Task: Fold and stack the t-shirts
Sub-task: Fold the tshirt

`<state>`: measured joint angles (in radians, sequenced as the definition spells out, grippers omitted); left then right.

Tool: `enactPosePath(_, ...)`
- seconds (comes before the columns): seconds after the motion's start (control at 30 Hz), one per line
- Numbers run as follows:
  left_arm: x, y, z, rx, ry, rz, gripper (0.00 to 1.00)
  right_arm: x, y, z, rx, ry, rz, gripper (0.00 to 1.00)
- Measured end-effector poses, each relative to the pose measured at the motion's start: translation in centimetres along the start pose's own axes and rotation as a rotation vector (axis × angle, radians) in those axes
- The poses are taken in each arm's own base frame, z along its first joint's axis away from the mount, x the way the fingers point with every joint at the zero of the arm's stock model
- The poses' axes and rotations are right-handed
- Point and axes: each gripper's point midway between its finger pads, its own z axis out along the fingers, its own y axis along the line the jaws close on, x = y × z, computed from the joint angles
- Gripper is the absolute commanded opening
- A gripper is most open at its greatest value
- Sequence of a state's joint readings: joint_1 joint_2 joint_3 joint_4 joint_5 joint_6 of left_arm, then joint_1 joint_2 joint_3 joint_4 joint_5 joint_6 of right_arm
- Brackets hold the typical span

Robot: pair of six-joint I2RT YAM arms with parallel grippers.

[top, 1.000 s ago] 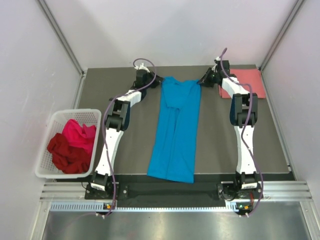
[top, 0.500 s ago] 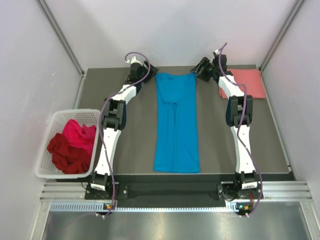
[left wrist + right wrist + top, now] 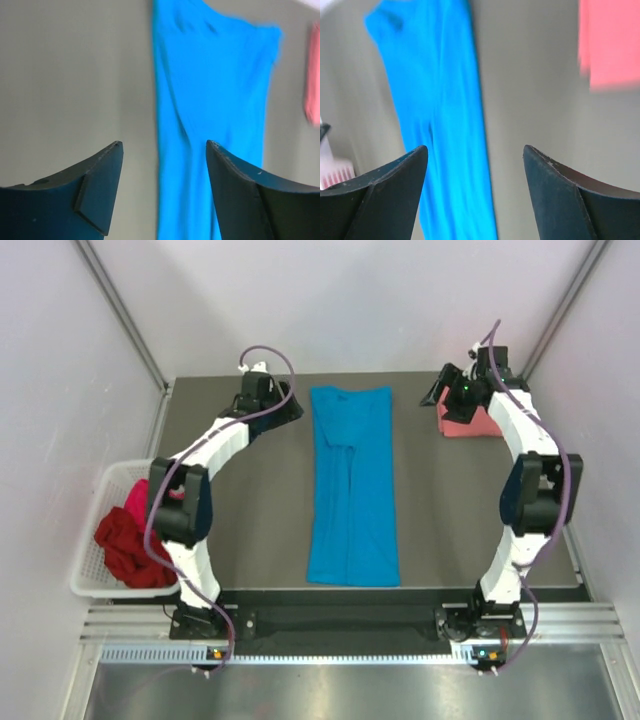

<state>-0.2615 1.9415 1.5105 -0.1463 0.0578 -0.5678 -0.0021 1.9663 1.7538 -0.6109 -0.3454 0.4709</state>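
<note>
The left arm covers much of the white basket (image 3: 88, 578) at the near left; the dark red shirt (image 3: 122, 545) and a sliver of the magenta shirt (image 3: 136, 503) show. The blue shirt (image 3: 352, 485) lies as a long strip down the middle of the tabletop (image 3: 450, 530). At its far end the left claw (image 3: 290, 407) and right claw (image 3: 437, 394) gape wide and empty, one on each side. The right arm hides part of the salmon pink shirt (image 3: 460, 426).

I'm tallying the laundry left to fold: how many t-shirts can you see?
4: blue t-shirt flat mid-table, salmon t-shirt far right, dark red t-shirt and magenta t-shirt in the basket; more may hide underneath.
</note>
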Motion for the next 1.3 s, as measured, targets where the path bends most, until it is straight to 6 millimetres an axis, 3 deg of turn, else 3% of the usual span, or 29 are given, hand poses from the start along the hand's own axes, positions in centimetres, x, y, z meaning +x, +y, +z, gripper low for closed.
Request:
enactPosePath(0.13, 4.7, -3.3, -7.2, 0.079, 0.075, 0.083, 0.68, 7.2, 0.3, -5.4, -0.02, 0.071, -0.055, 0.76)
enactPosePath(0.23, 9.8, -4.5, -11.6, 0.158, 0.176, 0.105, 0.68, 14.1, -0.7, -7.0, -0.021, 0.183, -0.078, 0.7)
enactPosePath(0.3, 12.8, -3.8, -13.9, 0.186, 0.238, 0.082, 0.68, 19.2, -1.4, -7.8, -0.025, 0.275, -0.095, 0.67)
enactPosePath(0.33, 14.3, -3.0, -14.9, 0.184, 0.274, 0.066, 0.68, 20.8, -2.0, -8.1, -0.021, 0.306, -0.089, 0.66)
enactPosePath(0.43, 18.2, -1.0, -16.9, 0.166, 0.361, 0.019, 0.68, 27.4, -1.8, -9.4, -0.064, 0.42, -0.149, 0.62)
enactPosePath(0.53, 21.8, -0.3, -18.5, 0.158, 0.44, 0.004, 0.66, 33.2, -1.8, -11.0, -0.12, 0.508, -0.201, 0.53)
enactPosePath(0.6, 23.6, -0.4, -19.4, 0.159, 0.487, 0.002, 0.63, 35.8, -2.1, -11.6, -0.149, 0.535, -0.209, 0.48)
enactPosePath(0.67, 25.4, -0.6, -20.0, 0.158, 0.531, 0.006, 0.61, 37.7, -2.9, -12.0, -0.152, 0.552, -0.186, 0.46)
enactPosePath(0.77, 27.7, -0.4, -21.0, 0.141, 0.596, 0.005, 0.59, 38.9, -3.8, -12.0, -0.144, 0.553, -0.151, 0.46)
enactPosePath(0.97, 30.5, 1.5, -22.2, 0.062, 0.679, -0.021, 0.53, 39.0, -3.7, -11.7, -0.162, 0.528, -0.134, 0.47)
enactPosePath(1.3, 34.1, 3.5, -23.8, -0.008, 0.78, -0.097, 0.54, 40.5, -4.5, -11.9, -0.15, 0.548, -0.116, 0.47)
